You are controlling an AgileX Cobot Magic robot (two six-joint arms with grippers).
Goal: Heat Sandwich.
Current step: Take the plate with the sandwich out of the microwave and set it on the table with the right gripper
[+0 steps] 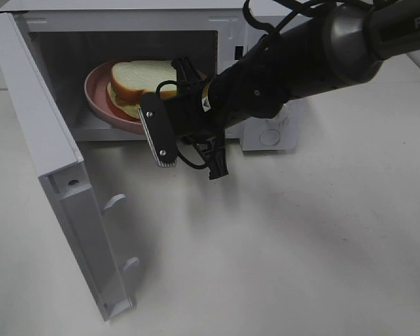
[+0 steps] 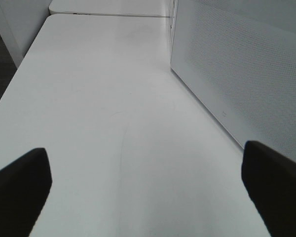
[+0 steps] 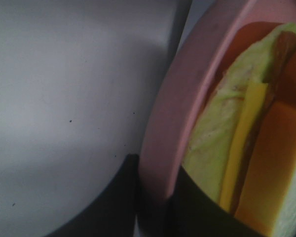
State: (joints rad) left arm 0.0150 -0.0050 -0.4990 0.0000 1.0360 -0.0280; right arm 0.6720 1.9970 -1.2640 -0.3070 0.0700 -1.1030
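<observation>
Black right arm [image 1: 287, 63], looped black cables, silver ribbed end effector [image 1: 169, 112] plate with screws.

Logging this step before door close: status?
Right gripper shut on pink plate rim at the microwave opening. Left gripper open over bare table, idle. Sandwich on plate, inside cavity. Door wide open, right arm blocking.

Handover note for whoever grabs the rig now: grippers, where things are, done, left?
Right gripper: shut on the pink plate rim, reaching into the microwave.
Left gripper: open, holding nothing, over the bare table beside the microwave's side wall.
Sandwich: on the plate, inside the cavity.
Door: wide open.
Done: plate with sandwich is in the microwave.
Left: let go of the rim, pull the right arm out, close the door, start heating.
</observation>
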